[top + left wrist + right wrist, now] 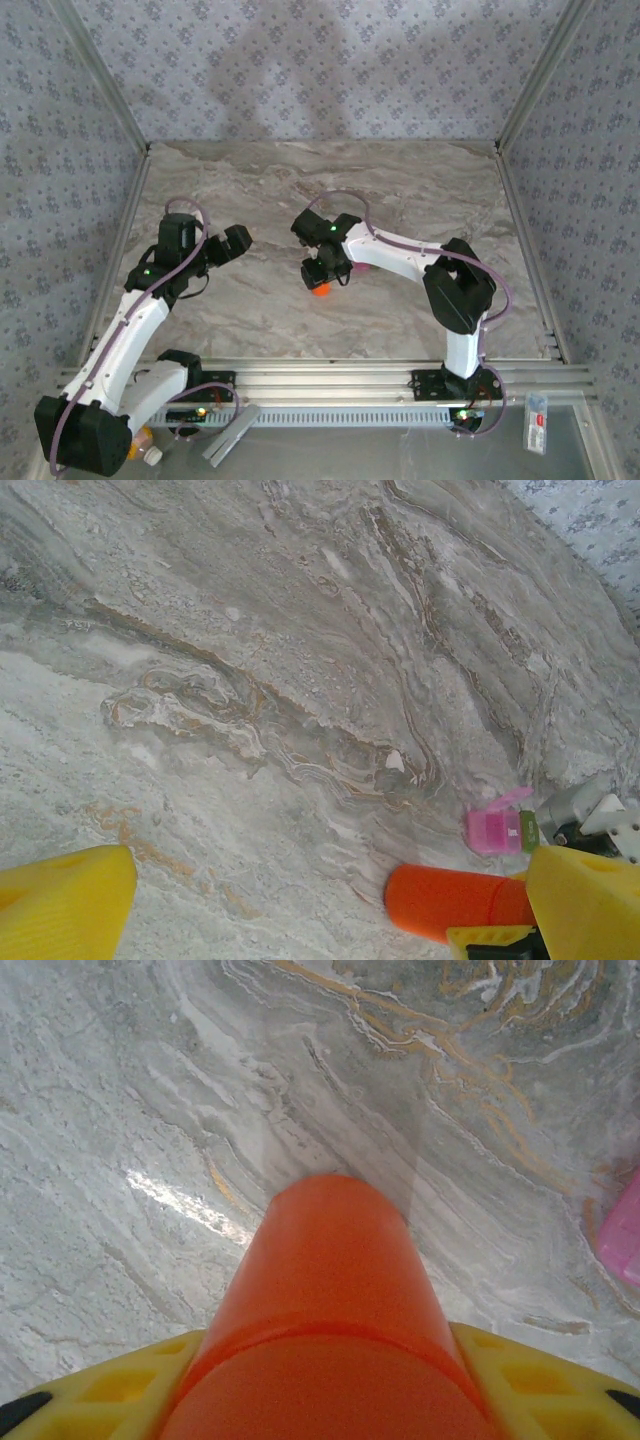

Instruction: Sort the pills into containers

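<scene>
Near edge: A ribbed aluminium rail (330, 385) is seen across the front of the table, and both arm bases are bolted to it.
Surface: The table (400, 190) is finished in a grey marble pattern with tan and white veins. A bright streak of glare is noted beside the bottle in the right wrist view.
Left gripper: The left gripper (330, 890) is held over bare marble, left of centre. Its yellow fingers (65, 900) are spread wide and released.
Right gripper: The right gripper (335, 1365) is clenched on the orange bottle (335, 1280), with yellow pads (520, 1370) pressed against both sides.
Orange bottle: A smooth, opaque cylinder is recorded near the table's centre. Its contents cannot be told.
Pill case: The pill case (497, 830) is found on the marble just beside the bottle, apart from it. A translucent pink compartment with a raised flap is joined to a green one. Its contents are too small to tell.
Room: Walls (320, 60) of grey-blue floral print are set on three sides, with aluminium posts at the corners.
</scene>
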Robot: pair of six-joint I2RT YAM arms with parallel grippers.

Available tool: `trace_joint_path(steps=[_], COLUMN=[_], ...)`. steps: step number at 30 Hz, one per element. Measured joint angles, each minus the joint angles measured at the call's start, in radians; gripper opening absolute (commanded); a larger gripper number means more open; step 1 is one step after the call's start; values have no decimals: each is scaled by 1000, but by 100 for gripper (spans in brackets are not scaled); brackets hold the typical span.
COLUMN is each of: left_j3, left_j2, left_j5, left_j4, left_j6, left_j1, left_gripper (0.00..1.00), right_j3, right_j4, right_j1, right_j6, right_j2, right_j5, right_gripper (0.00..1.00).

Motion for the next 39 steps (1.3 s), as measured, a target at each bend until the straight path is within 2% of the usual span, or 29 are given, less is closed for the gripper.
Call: trace_joint_path(steps=[5,10,16,20,24,30,39], left_j3=[1,32,120,130,117,98,109], left_j2=[21,101,195,243,295,392,501], left_j5=[19,56,71,70,71,98,204], left_j4=[23,61,149,241,358,520,634], left_j6=[18,100,313,473,602,719,787], left_j1=[0,-33,-163,-241,-293,-323,-328], left_gripper=[100,99,100,99,100,98,93], right_j3=[4,106,291,359,399,417,414], right_j4=[-6,-42,-45,-67,-118,-174,-214], right_j1=[-18,-125,-322,-397,-412,-410,-397], right_j6=[-5,-32,-75,-104,-143,-189,-223], right_j2=[-19,-77,-128,-130,-130,-130,-130], right_j5=[-32,-87,-188,-264,-328,-385,-442], right_gripper=[41,41,41,41,41,41,41])
